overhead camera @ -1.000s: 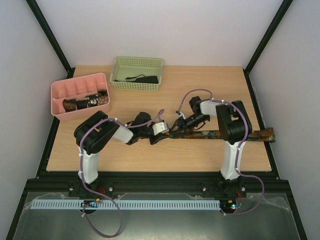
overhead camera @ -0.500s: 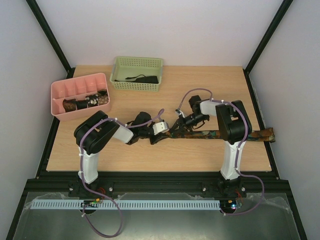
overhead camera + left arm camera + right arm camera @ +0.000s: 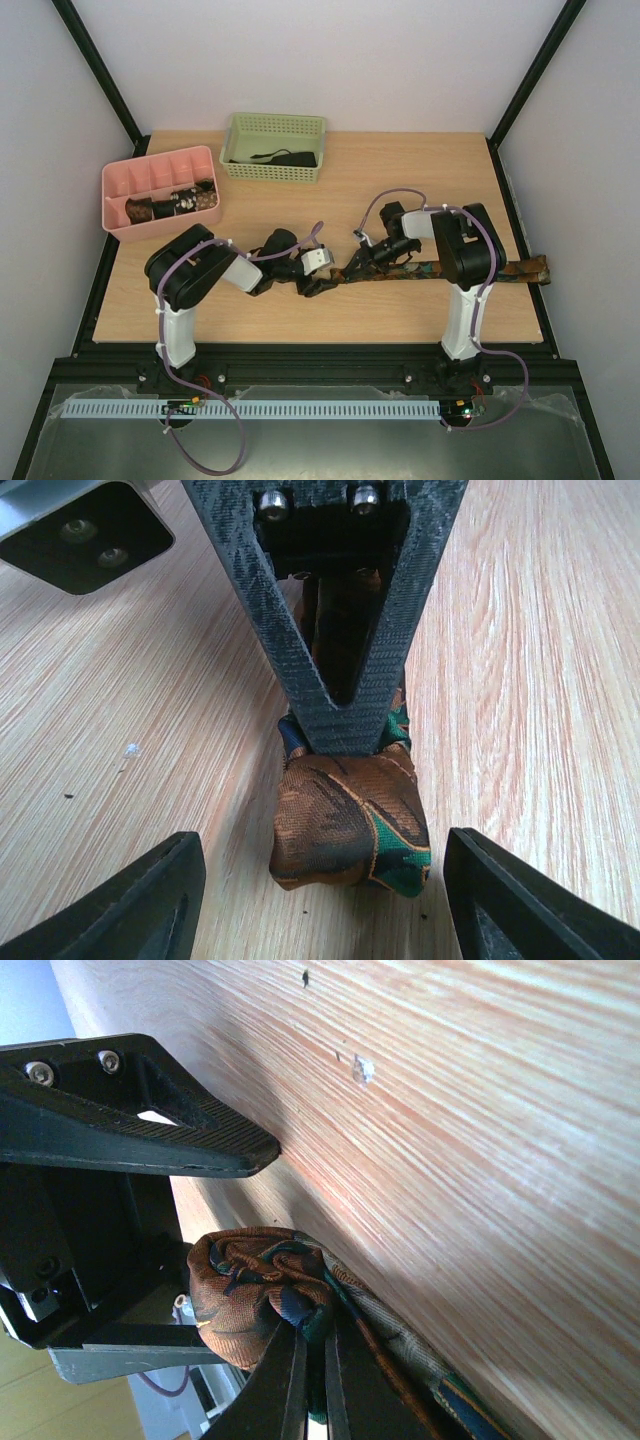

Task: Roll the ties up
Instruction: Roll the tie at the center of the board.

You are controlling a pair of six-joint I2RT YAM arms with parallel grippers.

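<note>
- The left claw [image 3: 322,885] sits on the near side of the coil [image 3: 350,825]; its fingers are spread wide, one on either side of the coil, and neither touches it
- The coil is the small roll begun at one end of the orange-brown and green tie [image 3: 520,267]; it rests on the counter [image 3: 400,180], only a few turns thick by the look of it
- Just beyond the coil, the right claw [image 3: 315,1360] is pressed together and pinches the tie where the fabric leaves the roll, which seems to keep the roll from springing loose
- From the coil the unrolled strip runs off to the right, flat on the counter, as far as its right edge; most of the length is not yet wound, so I judge the rolling barely begun
- The next move likely calls for the left claw to close on the coil and turn it along the strip; the right claw should let go only once that grip is firm
- Far left of the coil, a pink tray [image 3: 118,178] holds rolled ties [image 3: 175,203]; beyond the coil, a green basket [image 3: 275,125] holds a black object with a thin cord
</note>
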